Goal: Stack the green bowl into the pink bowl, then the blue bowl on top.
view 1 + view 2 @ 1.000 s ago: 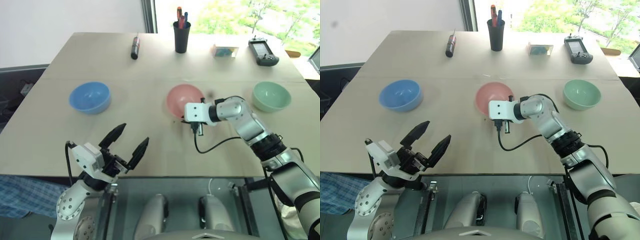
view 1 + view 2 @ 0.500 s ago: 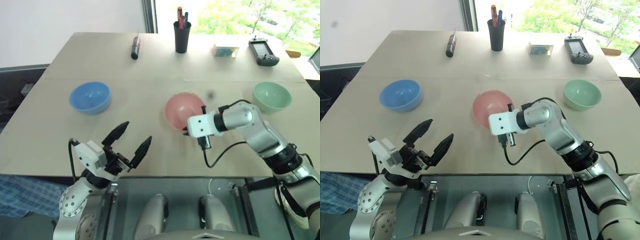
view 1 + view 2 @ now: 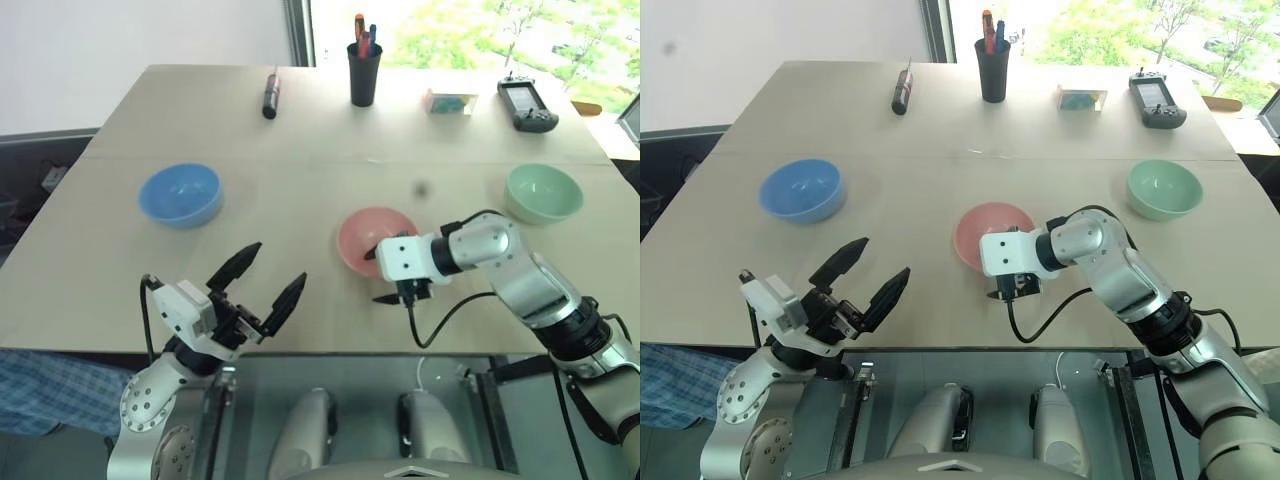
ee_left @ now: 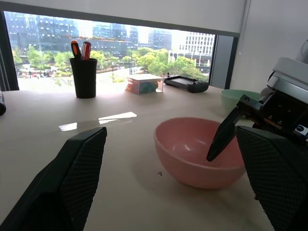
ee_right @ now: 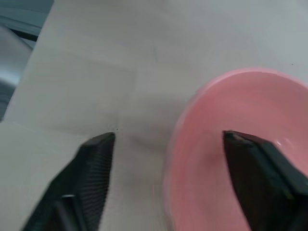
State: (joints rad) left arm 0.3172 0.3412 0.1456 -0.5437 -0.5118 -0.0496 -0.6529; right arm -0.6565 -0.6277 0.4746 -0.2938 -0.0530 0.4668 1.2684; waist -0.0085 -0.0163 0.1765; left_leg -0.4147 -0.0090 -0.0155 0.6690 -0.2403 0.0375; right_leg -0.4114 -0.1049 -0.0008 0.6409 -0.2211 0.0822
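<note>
Pink bowl (image 3: 375, 240) sat empty near the surface's (image 3: 300, 150) front edge, right hand (image 3: 392, 274) spread wide astride its near rim, gripping nothing. So no stacking was done: green bowl (image 3: 543, 192) sat empty off right, blue bowl (image 3: 180, 194) empty off left. Left hand (image 3: 265, 282) hung open, idle. Black cup (image 3: 363, 72) held pens.
</note>
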